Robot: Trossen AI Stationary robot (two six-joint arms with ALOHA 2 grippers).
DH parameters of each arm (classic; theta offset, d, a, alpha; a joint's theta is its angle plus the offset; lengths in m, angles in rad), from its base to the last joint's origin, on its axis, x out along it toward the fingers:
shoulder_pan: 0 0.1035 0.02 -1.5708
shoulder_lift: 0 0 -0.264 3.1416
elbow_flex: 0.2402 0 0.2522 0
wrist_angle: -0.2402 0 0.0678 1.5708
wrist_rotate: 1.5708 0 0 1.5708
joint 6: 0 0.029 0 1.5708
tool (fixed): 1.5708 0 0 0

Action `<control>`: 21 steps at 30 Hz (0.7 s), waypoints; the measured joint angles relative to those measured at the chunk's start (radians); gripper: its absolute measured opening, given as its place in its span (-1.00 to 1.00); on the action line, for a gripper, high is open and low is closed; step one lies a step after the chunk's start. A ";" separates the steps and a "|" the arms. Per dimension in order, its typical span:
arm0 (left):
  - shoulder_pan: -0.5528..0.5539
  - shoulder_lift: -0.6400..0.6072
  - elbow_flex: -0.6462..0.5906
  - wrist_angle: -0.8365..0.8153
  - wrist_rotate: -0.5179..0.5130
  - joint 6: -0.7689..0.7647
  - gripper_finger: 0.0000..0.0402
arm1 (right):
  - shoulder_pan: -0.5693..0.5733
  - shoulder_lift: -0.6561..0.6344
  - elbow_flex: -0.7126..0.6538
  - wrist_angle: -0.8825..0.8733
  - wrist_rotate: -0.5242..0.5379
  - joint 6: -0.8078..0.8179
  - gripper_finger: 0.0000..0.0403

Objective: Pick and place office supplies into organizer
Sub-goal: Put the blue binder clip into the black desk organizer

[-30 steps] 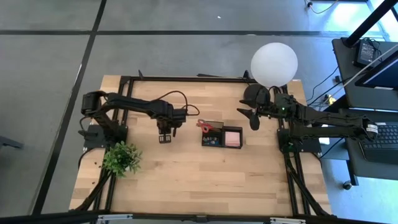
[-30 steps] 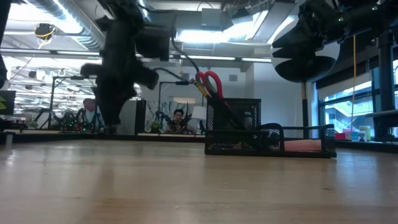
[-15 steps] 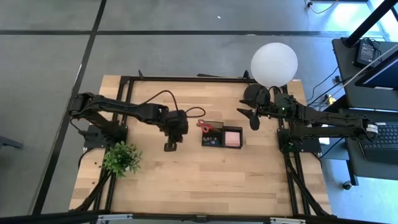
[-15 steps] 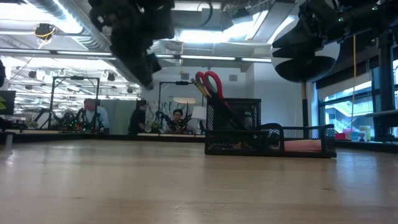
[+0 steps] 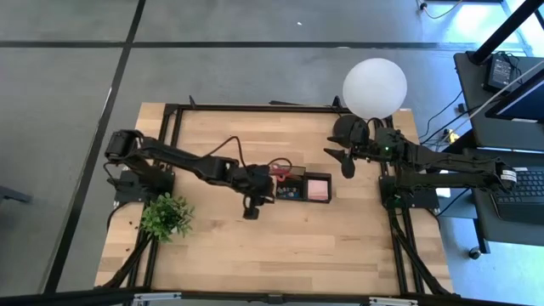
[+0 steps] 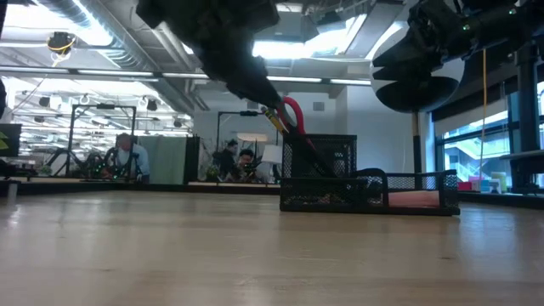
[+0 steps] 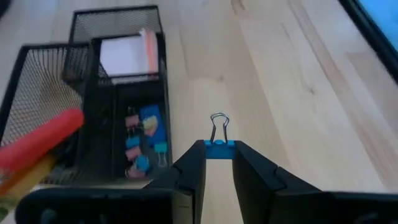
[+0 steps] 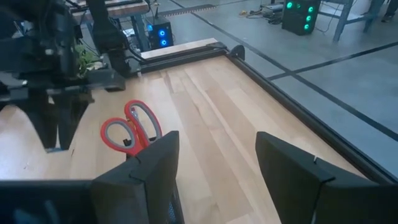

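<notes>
A pale wooden slatted table (image 5: 255, 246) fills the lower middle of the high view, with a large white globe lamp (image 5: 375, 87) at its 1 o'clock corner and a small green potted plant (image 5: 166, 216) at 8 o'clock. The dark left arm reaches from 9 o'clock toward the centre, where its left gripper (image 5: 251, 208) hangs above the bare wood just beside the 9 o'clock end of the black wire-mesh desk organizer (image 5: 289, 194); its fingers (image 7: 189, 177) are clamped on a small blue binder clip with silver wire handles (image 7: 218, 144). The organizer sits at the table's centre: red-handled scissors (image 6: 291, 115) and yellow pencils (image 6: 274, 120) stand upright in its tall cup, a pink-edged pad of sticky notes (image 7: 127, 55) lies in the tray at its 3 o'clock end, and a scatter of small blue and pink clips (image 7: 142, 146) rests in a narrow compartment in front of the cup, beside the pad. The right gripper (image 8: 214, 171) waits in the air near the lamp at 2 o'clock, well apart from the organizer, its fingers standing wide apart and empty.
</notes>
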 joint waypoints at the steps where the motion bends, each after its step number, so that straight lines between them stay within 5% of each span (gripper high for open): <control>1: -0.003 0.012 0.000 0.024 -0.018 0.000 -0.67 | 0.000 0.000 0.000 0.000 0.000 -0.001 0.08; 21: -0.077 0.182 0.000 0.187 -0.400 -0.019 -0.67 | 0.000 0.000 0.000 -0.022 -0.001 -0.004 0.08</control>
